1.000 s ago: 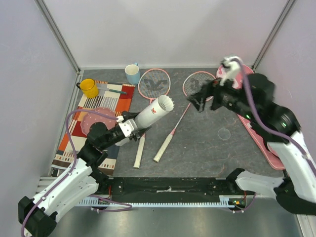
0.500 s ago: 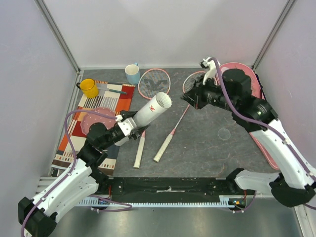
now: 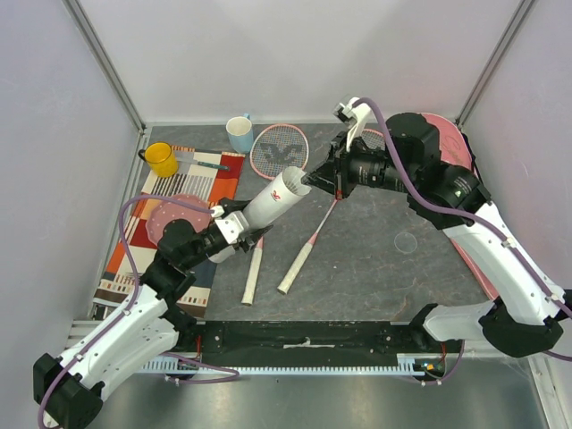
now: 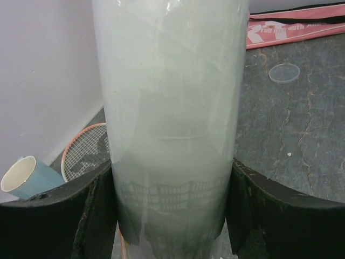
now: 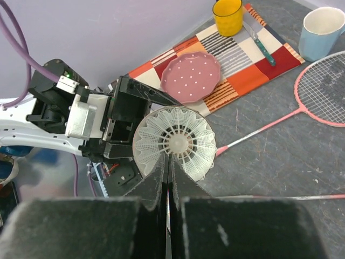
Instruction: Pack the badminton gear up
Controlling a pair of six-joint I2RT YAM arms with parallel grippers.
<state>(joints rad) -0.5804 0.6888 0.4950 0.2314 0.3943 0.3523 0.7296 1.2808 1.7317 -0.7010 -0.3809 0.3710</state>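
My left gripper (image 3: 239, 228) is gripping the long white tube (image 3: 277, 201), holding it tilted with its open mouth up and to the right. In the left wrist view the tube (image 4: 172, 108) fills the space between both jaws. A white shuttlecock (image 5: 175, 143) sits in the tube's mouth, skirt facing out. My right gripper (image 3: 308, 181) is shut, its tips (image 5: 168, 162) at the shuttlecock's lower rim. Two pink rackets lie on the table: one (image 3: 279, 150) behind the tube, the other (image 3: 308, 241) under the right arm. The pink bag (image 3: 447, 134) lies at the right, mostly hidden.
A blue mug (image 3: 239, 134) and a yellow mug (image 3: 161, 159) stand at the back left. The striped mat (image 3: 201, 183) carries a pink plate (image 5: 191, 78) and cutlery. A clear round lid (image 3: 407, 242) lies on the table at the right.
My right arm has swung left from the bag to the tube's mouth, and its gripper has gone from open to shut. The left arm and the tube have barely moved.
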